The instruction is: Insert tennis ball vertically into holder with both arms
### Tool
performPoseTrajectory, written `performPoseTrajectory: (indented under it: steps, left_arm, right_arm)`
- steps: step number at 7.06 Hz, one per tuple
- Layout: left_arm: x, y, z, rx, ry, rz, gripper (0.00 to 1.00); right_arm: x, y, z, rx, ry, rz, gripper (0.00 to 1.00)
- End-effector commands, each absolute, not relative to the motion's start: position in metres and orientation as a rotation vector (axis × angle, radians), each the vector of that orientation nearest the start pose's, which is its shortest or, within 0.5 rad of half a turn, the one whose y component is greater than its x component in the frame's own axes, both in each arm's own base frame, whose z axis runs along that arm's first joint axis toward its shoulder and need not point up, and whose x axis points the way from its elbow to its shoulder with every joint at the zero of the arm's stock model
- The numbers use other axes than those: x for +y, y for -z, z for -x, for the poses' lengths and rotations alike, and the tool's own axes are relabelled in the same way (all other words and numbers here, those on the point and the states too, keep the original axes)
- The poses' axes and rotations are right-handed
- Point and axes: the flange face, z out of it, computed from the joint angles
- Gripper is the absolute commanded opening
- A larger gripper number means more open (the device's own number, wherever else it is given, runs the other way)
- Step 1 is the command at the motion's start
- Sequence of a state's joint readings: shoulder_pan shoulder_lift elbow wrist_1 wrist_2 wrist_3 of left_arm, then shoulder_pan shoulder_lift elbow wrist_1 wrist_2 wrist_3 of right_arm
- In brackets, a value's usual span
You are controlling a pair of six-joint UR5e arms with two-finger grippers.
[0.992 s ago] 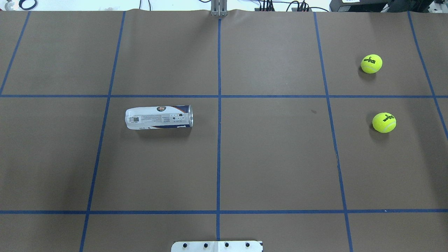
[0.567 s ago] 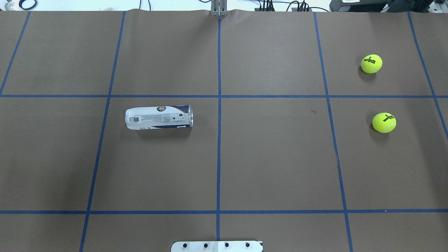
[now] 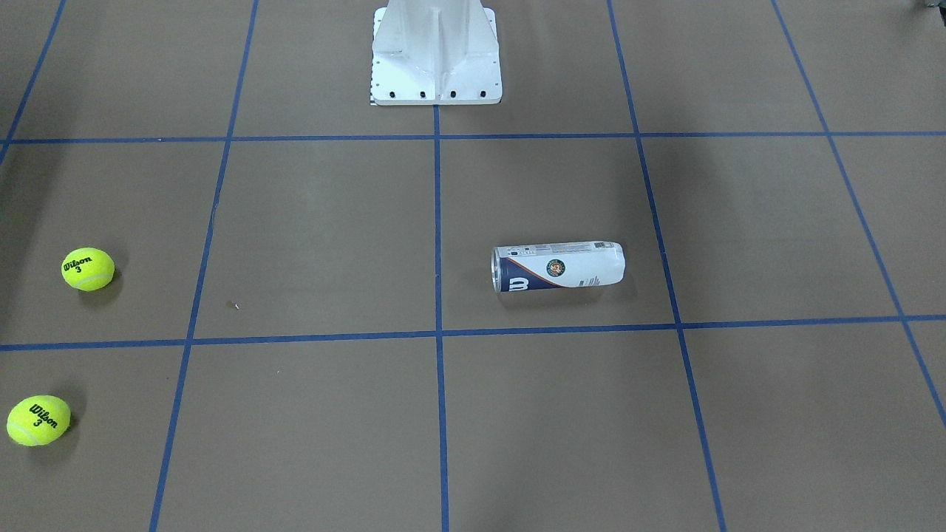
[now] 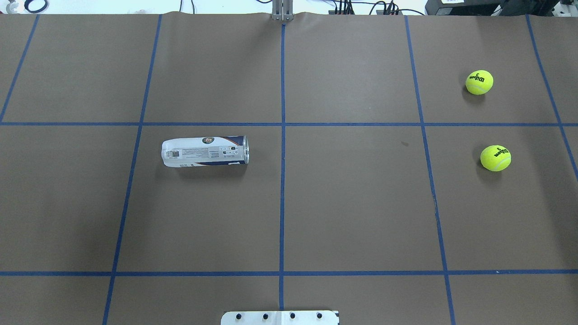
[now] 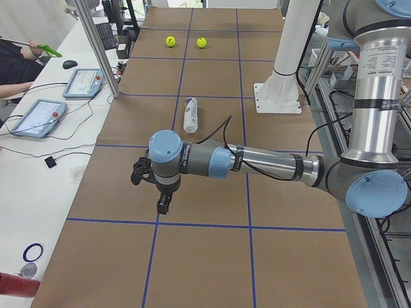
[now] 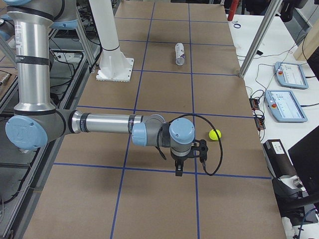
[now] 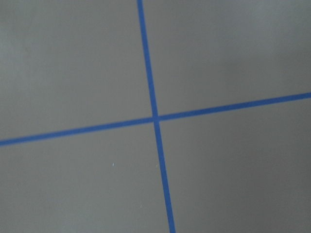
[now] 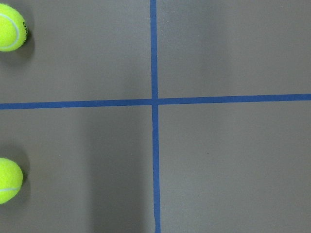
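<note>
The holder (image 4: 204, 151) lies on its side left of the centre line, its open metal rim toward the middle; it also shows in the front view (image 3: 558, 266) and both side views (image 5: 190, 114) (image 6: 180, 53). Two yellow tennis balls (image 4: 479, 82) (image 4: 495, 158) rest at the far right, and also show in the right wrist view (image 8: 9, 26) (image 8: 7, 179). My left gripper (image 5: 162, 206) hangs over bare table well short of the holder. My right gripper (image 6: 178, 171) hangs near one ball (image 6: 215, 134). Both are open.
The white robot base (image 3: 436, 55) stands at the table's middle edge. Blue tape lines (image 4: 282, 180) grid the brown table cover. Operator tablets (image 5: 38, 117) and a metal post (image 5: 96, 48) stand beside the table.
</note>
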State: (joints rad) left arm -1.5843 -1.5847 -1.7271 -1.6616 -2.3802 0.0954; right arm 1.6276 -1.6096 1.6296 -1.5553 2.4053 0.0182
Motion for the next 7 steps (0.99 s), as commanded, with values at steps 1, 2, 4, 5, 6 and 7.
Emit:
performPoseTrajectory:
  steps: [1, 2, 4, 5, 6, 7]
  left_arm:
    - [-0.529, -0.531, 0.038, 0.768, -0.282, -0.376, 1.00]
    - [-0.551, -0.499, 0.026, 0.742, -0.325, -0.430, 1.00]
    - [-0.587, -0.453, -0.026, 0.635, -0.434, -0.504, 1.00]
    - [-0.598, -0.417, -0.073, 0.659, -0.510, -0.534, 0.99]
    - [-0.603, -0.382, -0.095, 0.674, -0.539, -0.577, 0.99]
    - [-0.608, -0.340, -0.147, 0.699, -0.624, -0.617, 0.99]
  right_arm:
    - [-0.477, -0.636, -0.085, -0.859, -0.051, -0.060, 0.99]
    - [-0.479, -0.634, -0.085, -0.864, -0.049, -0.064, 0.99]
    - [-0.480, -0.633, -0.085, -0.867, -0.048, -0.065, 0.99]
    - [-0.479, -0.633, -0.085, -0.867, -0.048, -0.065, 0.99]
    - [-0.479, -0.634, -0.085, -0.867, -0.048, -0.064, 0.99]
    - [-0.479, -0.633, -0.085, -0.867, -0.048, -0.065, 0.99]
